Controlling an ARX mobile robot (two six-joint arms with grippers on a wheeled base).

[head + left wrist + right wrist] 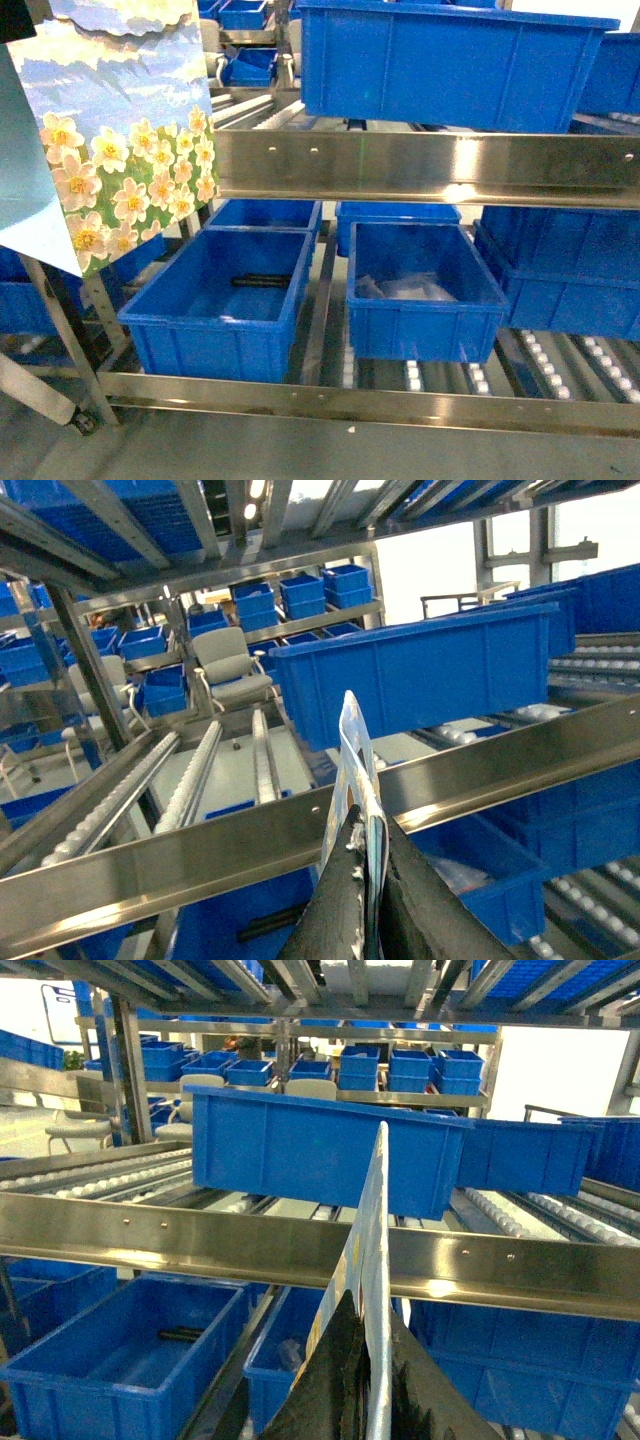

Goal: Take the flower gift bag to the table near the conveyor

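The flower gift bag (120, 150), printed with sky, clouds and daisies, hangs close at the head view's upper left, its pale-blue side turned left. In the left wrist view my left gripper (372, 813) is shut on the bag's (352, 740) thin upper edge, which stands edge-on. My right gripper (370, 1303) is shut on the edge of a printed paper bag (375, 1210); I cannot tell whether it is the same bag. A dark bit of gripper shows in the head view's top left corner. The conveyor (545, 360) of white rollers in steel rails lies ahead. The table is out of view.
A steel crossbar (420, 165) runs across in front. Blue bins sit on the rollers below: one (215, 300) with a dark object, one (425, 295) with clear plastic. A large blue bin (450, 60) sits on the upper level. Grey floor (300, 450) lies at the near edge.
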